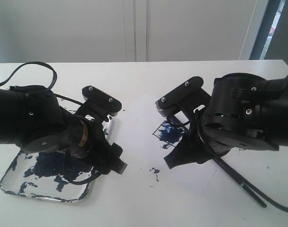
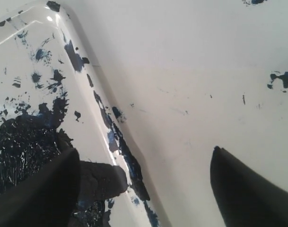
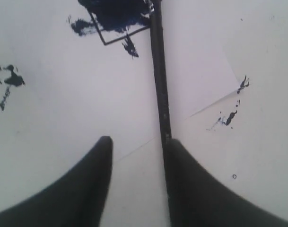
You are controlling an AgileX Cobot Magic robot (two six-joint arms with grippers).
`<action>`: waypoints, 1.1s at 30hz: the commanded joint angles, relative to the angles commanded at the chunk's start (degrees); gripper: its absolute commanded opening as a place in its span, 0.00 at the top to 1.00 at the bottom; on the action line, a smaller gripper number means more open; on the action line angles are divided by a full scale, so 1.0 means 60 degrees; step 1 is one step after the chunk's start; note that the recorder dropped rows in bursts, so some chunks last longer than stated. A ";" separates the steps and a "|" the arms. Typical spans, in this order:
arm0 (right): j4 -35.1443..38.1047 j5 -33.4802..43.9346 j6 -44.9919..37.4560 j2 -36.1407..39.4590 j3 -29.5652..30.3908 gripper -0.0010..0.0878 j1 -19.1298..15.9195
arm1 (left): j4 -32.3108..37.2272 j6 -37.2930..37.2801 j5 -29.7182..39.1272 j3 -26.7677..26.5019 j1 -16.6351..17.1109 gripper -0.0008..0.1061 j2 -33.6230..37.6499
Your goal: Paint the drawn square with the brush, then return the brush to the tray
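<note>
On the paper [image 3: 196, 71], the brush [image 3: 159, 85] points tip-first at the drawn square [image 3: 116, 20].

Open table [image 1: 134, 203] between the tray [image 1: 39, 196] and the brush [image 1: 240, 182], right arm [image 1: 248, 118] low over the drawn square [image 1: 170, 130]

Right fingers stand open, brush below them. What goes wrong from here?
1. The brush lies below the fingers of the right gripper; a sideways move while regrasping may drag its tip and smear paint further past the drawn square.
2. The brush lies on the paper, not in the tray; regrasping the thin handle flat on the sheet may slip.
</note>
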 joint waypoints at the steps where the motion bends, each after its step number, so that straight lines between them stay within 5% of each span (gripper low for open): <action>1: 0.0000 -0.0197 0.0136 0.0000 0.0096 0.30 -0.0112 | 0.0000 0.0000 0.0000 0.0000 0.0000 0.26 0.0000; 7: -0.0246 -0.2137 0.1396 0.0000 0.1276 0.39 -0.0893 | -0.0067 -0.0007 -0.0351 0.0000 0.0000 0.26 0.0000; 12: -0.1744 -0.3414 0.3231 0.0020 0.2300 0.39 -0.1385 | -0.0067 -0.0007 -0.1005 0.0000 0.0000 0.26 0.0043; 20: -0.4263 -0.4045 0.6052 0.0469 0.3254 0.47 -0.1842 | -0.0067 0.0016 -0.1675 0.0000 -0.0017 0.26 0.0595; 33: -0.6576 -0.3420 0.8654 0.1189 0.3276 0.51 -0.1866 | 0.0017 0.0313 -0.2593 -0.0109 -0.0017 0.26 0.1096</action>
